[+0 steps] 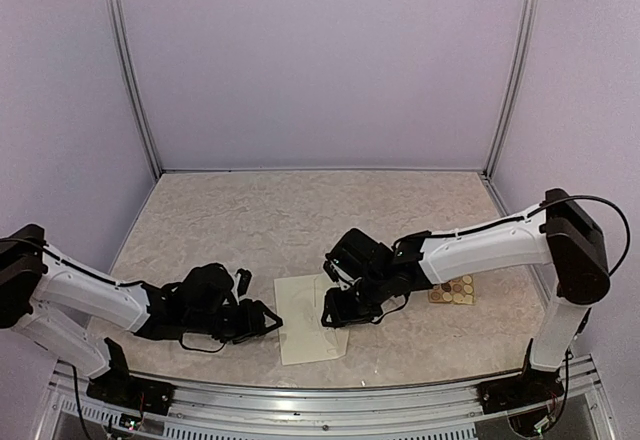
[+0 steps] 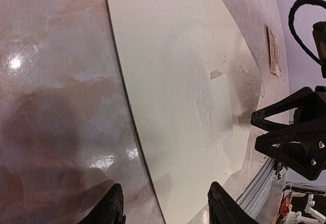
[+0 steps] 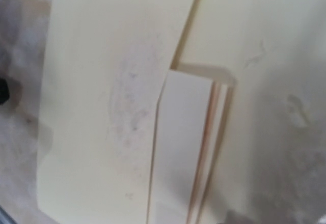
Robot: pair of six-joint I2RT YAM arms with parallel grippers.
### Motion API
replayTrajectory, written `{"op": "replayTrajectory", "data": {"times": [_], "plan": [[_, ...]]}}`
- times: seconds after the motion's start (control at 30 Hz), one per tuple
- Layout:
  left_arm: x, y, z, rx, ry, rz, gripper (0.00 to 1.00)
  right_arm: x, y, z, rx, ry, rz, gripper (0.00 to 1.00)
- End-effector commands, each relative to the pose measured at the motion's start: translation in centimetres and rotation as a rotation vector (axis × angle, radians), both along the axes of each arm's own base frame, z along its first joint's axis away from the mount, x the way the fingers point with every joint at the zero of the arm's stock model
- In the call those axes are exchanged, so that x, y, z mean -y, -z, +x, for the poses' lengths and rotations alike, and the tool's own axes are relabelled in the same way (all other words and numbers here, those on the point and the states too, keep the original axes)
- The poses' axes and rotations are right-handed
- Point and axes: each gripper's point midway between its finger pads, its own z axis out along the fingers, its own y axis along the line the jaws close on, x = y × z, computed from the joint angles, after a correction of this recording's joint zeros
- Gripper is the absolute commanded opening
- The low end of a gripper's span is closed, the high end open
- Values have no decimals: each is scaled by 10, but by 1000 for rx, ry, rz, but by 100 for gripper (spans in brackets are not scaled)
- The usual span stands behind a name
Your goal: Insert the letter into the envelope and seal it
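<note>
Cream paper envelope [image 1: 310, 332] lies flat on the marbled desk [image 1: 250, 220], between the two grippers. At its left edge the left gripper [image 1: 268, 318] sits low, fingers spread. That edge runs between the fingertips [image 2: 114, 208], nothing pinched. Over the envelope's right part the right gripper [image 1: 335, 312] has its fingers partly apart; whether they touch the paper I cannot tell. Further right lies a sticker sheet [image 1: 452, 290].

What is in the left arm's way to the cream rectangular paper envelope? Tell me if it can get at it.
Likely yes: nothing blocks it. The open left pincer stands over the left edge of the cream rectangular paper envelope; the right pincer hangs at its right side, apart.
</note>
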Motion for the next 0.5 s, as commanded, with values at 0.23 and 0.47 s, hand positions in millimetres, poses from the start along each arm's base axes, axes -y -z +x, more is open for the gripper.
{"op": "replayTrajectory", "data": {"times": [0.23, 0.47], "plan": [[4, 14, -8, -23, 38, 6, 49, -7, 24, -3, -37, 17, -56, 38], [5, 23, -12, -45, 51, 4, 45, -12, 30, -5, -60, 9, -48, 39]]}}
